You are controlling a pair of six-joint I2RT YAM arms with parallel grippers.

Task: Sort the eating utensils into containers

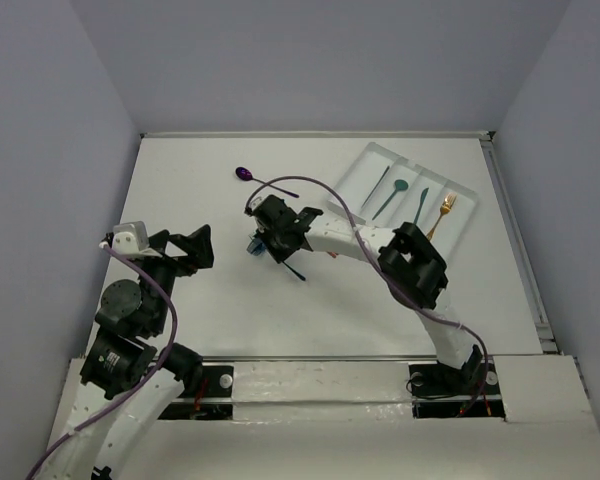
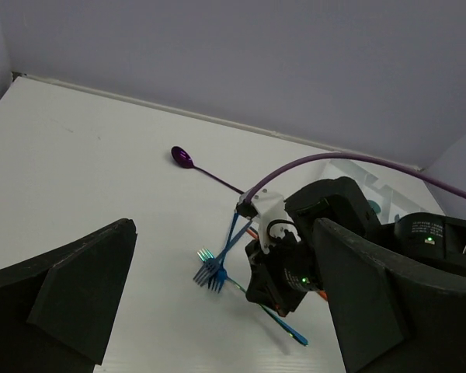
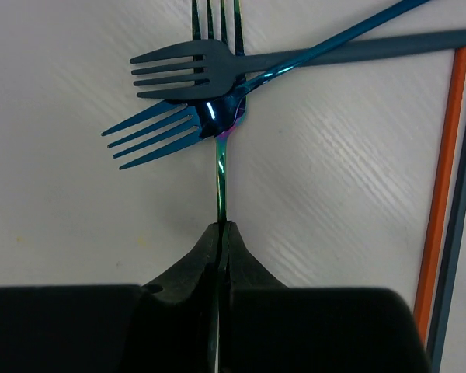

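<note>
My right gripper [image 1: 263, 243] is shut on the slim handle of a teal-green fork [image 3: 220, 183], low over the table; the jaws [image 3: 221, 229] pinch it mid-handle. Its tines lie under two crossed blue forks [image 3: 179, 66], also seen in the left wrist view [image 2: 210, 268]. An orange stick [image 3: 443, 179] and a dark blue stick [image 3: 462, 225] lie beside them. A purple spoon [image 1: 245, 175] lies alone farther back. The white tray [image 1: 365, 172] holds a teal spoon [image 1: 398, 187], other teal pieces and a gold fork [image 1: 445, 208]. My left gripper [image 1: 195, 245] is open and empty, left of the pile.
The right arm [image 1: 410, 265] stretches across the table's middle from the near right. Its purple cable [image 1: 320, 190] arcs above the pile. Grey walls close in the table at the back and both sides.
</note>
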